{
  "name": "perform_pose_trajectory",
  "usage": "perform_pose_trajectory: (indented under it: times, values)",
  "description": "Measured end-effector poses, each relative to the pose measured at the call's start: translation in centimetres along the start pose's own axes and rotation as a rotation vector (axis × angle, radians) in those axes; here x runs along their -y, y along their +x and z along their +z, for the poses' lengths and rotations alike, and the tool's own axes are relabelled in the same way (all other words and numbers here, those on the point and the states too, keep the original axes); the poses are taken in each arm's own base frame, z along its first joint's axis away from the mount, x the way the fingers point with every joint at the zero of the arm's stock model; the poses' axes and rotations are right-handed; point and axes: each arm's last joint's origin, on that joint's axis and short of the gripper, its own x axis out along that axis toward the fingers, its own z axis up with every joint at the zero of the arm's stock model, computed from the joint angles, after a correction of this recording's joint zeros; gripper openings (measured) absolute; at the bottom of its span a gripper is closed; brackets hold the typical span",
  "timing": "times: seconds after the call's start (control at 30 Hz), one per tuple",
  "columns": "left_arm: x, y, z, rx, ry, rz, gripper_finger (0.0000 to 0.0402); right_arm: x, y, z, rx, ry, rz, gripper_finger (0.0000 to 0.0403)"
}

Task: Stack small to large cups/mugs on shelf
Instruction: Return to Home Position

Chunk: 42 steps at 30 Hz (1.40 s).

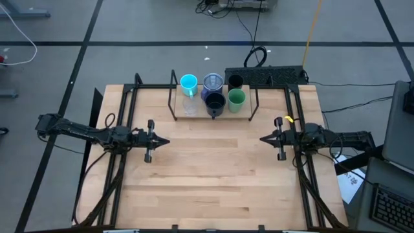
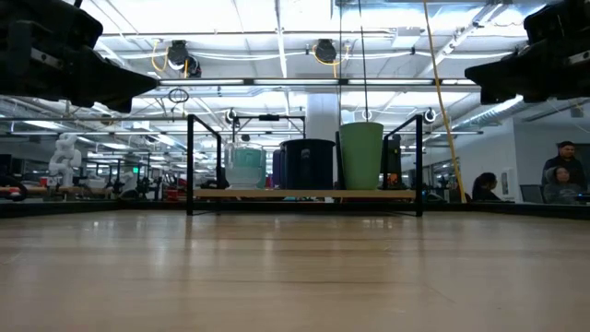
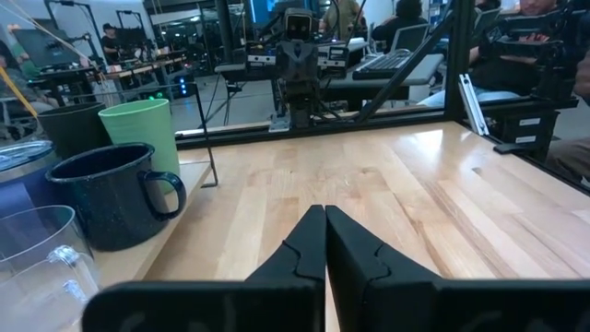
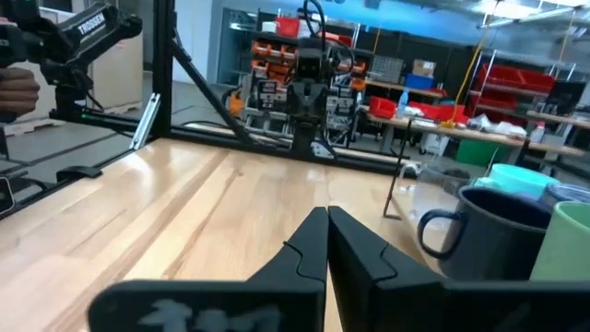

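Beside the green cup [image 3: 140,129], the black mug [image 3: 106,198] — left gripper [image 3: 324,214] closed.

Green cup [image 1: 236,98]; cyan mug [image 1: 189,82]

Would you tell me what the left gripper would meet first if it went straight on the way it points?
Most likely the right gripper, facing the left gripper across the light-wood tabletop; the mugs on the small shelf stand aside from that line.

Grey floor [image 1: 129,26], dark seam lines, black cable [image 1: 249,26] trailing across it. Keyboard [image 1: 390,207] off the table [image 1: 213,175] corner. Open lab behind: white column [image 2: 323,115], bright ceiling lights [image 2: 230,14], seated people [image 2: 564,171], red racks [image 4: 525,92].
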Motion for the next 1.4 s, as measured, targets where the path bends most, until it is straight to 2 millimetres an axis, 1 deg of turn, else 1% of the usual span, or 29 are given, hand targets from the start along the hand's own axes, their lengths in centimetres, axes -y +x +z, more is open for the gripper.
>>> perform_pose_trajectory:
  times: [0.2, 0.5, 0.8, 1.4]
  values:
    - [0.0, 0.0, 0.0, 0.000, 0.007, 0.000, 0.0002, 0.0, 0.0, -0.1, -0.014, 0.020, 0.000, 0.0000]
    - [0.0, -0.1, -0.1, -0.015, 0.010, -0.004, 0.0005, 0.0, 0.0, -0.2, -0.020, 0.001, 0.001, 0.0000]
    - [0.0, -0.4, 0.3, 0.023, 0.017, -0.017, 0.0004, 0.0, 0.0, -0.1, -0.014, -0.002, 0.001, 0.0000]
    - [0.0, -1.2, -0.1, -0.018, 0.032, -0.030, 0.0004, 0.0, 0.0, -0.1, -0.012, -0.002, 0.002, 0.0000]
